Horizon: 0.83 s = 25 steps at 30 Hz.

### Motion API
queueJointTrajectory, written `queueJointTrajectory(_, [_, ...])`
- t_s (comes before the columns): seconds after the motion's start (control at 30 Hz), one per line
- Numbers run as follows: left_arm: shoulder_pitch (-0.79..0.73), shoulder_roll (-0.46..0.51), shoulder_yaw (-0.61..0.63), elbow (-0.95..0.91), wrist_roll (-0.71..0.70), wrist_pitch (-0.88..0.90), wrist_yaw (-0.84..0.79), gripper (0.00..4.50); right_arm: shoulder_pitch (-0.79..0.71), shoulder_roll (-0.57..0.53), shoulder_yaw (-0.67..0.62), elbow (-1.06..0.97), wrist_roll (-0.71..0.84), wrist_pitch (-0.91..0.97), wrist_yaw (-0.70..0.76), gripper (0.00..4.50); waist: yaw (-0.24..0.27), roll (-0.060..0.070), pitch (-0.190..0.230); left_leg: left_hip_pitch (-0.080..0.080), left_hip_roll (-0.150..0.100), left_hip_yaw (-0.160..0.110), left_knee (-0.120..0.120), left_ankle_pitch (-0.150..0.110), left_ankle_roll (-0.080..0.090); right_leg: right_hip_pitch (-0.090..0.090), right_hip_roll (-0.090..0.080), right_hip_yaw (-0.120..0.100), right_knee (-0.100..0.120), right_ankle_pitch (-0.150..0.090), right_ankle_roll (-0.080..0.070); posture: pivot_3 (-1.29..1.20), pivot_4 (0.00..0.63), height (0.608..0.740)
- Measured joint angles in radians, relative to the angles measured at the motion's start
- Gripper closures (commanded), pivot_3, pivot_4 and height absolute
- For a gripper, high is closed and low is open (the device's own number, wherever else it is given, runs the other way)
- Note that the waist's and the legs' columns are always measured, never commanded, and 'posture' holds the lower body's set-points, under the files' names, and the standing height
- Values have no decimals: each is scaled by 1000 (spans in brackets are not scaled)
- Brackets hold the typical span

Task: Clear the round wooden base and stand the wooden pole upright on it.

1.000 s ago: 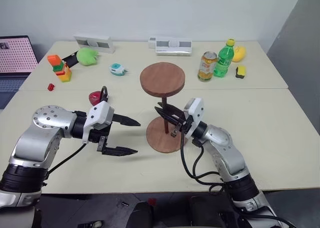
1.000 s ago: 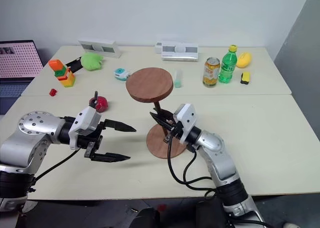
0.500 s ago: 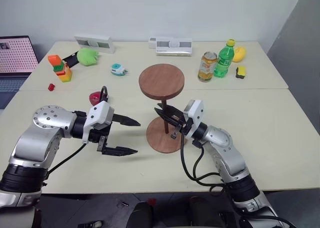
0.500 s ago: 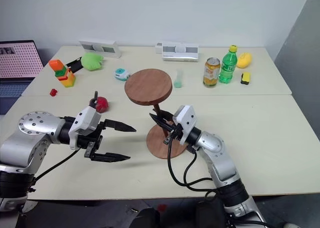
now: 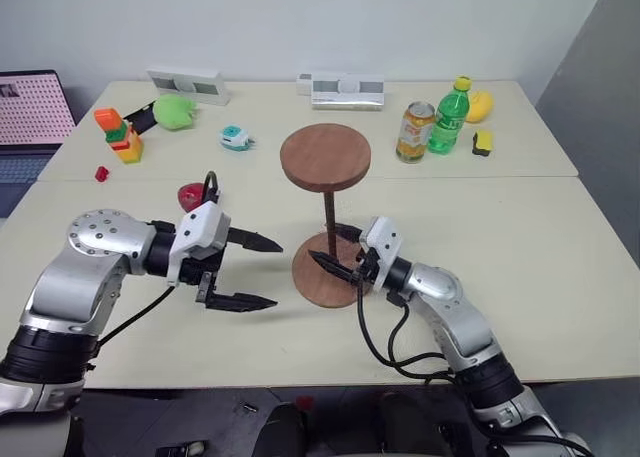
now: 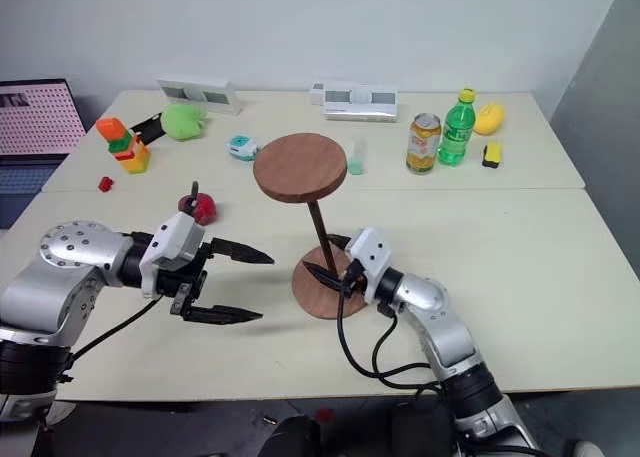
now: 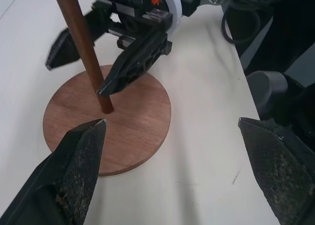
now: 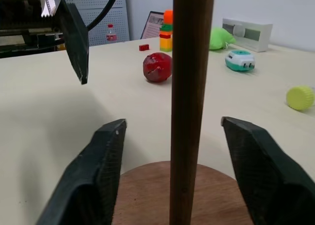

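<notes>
**Pole stands on the base, both hands wide**

The wooden pole (image 5: 329, 224) stands upright at the centre of the round wooden base (image 5: 318, 284), its disc end on top. The base lies flat on the worktop (image 5: 560, 257) and carries only the pole. The right hand (image 5: 334, 255) sits low at the foot of the pole, its two black fingers spread either side of the rod with gaps showing, not touching it. The left hand (image 5: 256, 272) hovers beside the base, its fingers wide apart and holding nothing. At the far edge a can (image 5: 413, 132) and a green bottle (image 5: 449, 117) stand upright, just beside each other; I cannot tell their contents.
</notes>
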Motion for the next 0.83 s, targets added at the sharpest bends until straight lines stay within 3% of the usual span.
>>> queueJointTrajectory(0.07, [-2,0,-2,4,0,6,2,0,0,-18,-2,-18,3,19,5,71,0,0,0,0,0,0,0,0,0,0,0,0,0,0,0,0,150,740])
queueJointTrajectory(0.53, [-16,2,-12,25,0,91,25,0,93,-370,-202,-263,160,202,165,71,3,0,0,-1,0,-1,0,0,0,1,0,-1,-2,0,0,0,150,740])
queueJointTrajectory(0.83, [-2,0,-13,63,12,86,46,0,138,-557,-282,-271,240,251,318,71,5,0,1,-1,0,0,0,0,0,2,0,-1,-2,0,0,0,150,740])
